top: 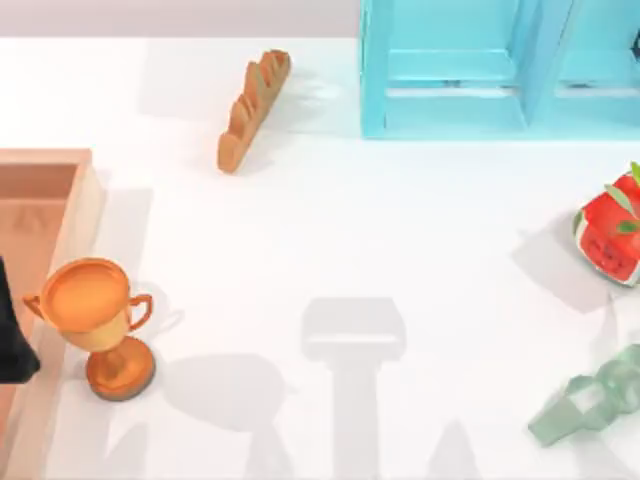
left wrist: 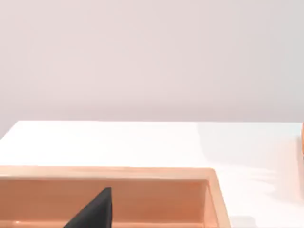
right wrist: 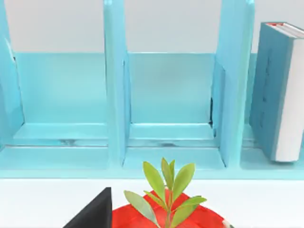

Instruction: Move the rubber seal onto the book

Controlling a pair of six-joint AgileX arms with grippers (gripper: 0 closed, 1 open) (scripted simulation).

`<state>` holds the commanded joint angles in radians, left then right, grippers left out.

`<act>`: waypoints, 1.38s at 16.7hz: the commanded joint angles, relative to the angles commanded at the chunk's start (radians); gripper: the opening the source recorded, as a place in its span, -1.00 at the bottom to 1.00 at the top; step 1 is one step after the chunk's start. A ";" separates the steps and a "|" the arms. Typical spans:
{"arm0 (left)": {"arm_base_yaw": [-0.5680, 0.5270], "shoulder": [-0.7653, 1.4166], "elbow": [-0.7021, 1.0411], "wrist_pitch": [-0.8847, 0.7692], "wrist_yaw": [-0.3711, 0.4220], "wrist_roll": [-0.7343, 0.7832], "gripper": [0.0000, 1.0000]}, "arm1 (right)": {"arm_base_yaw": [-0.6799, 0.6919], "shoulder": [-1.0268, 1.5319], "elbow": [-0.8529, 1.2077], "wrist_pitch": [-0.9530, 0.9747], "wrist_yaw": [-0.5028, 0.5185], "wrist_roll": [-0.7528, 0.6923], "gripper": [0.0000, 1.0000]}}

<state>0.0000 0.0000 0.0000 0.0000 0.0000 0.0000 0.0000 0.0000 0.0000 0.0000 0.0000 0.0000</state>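
The rubber seal is at the lower right edge of the top view. The book (right wrist: pixel 278 90), teal-blue with white page edges, stands upright in the rightmost bay of the light-blue shelf frame (right wrist: pixel 116 85). A black part of my right gripper (right wrist: pixel 93 212) shows low in the right wrist view, close to a red object with green leaves (right wrist: pixel 166 209) and facing the shelf. My left gripper (top: pixel 12 345) is a black shape at the table's left edge, over the wooden tray (top: pixel 60 200); its black tip (left wrist: pixel 95 213) lies inside the tray (left wrist: pixel 142 173).
A bronze trophy (top: pixel 95 320) stands right of the tray. A bread loaf (top: pixel 255 108) lies at the back. The shelf frame (top: pixel 480 70) fills the back right. The red leafy object (top: pixel 612 228) and the pale green rubber seal (top: pixel 590 405) are at the right edge.
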 joint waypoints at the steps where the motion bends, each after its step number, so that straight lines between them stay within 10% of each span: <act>1: 0.000 0.000 0.000 0.000 0.000 0.000 1.00 | 0.000 0.000 0.000 0.000 0.000 0.000 1.00; 9: 0.000 0.000 0.000 0.000 0.000 0.000 1.00 | -0.049 0.268 0.109 0.170 -0.042 -0.006 1.00; 23: 0.000 0.000 0.000 0.000 0.000 0.000 1.00 | -0.273 1.515 0.595 0.936 -0.234 -0.007 1.00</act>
<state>0.0000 0.0000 0.0000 0.0000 0.0000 0.0000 -0.2725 1.5150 0.5948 0.9355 -0.2343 -0.0067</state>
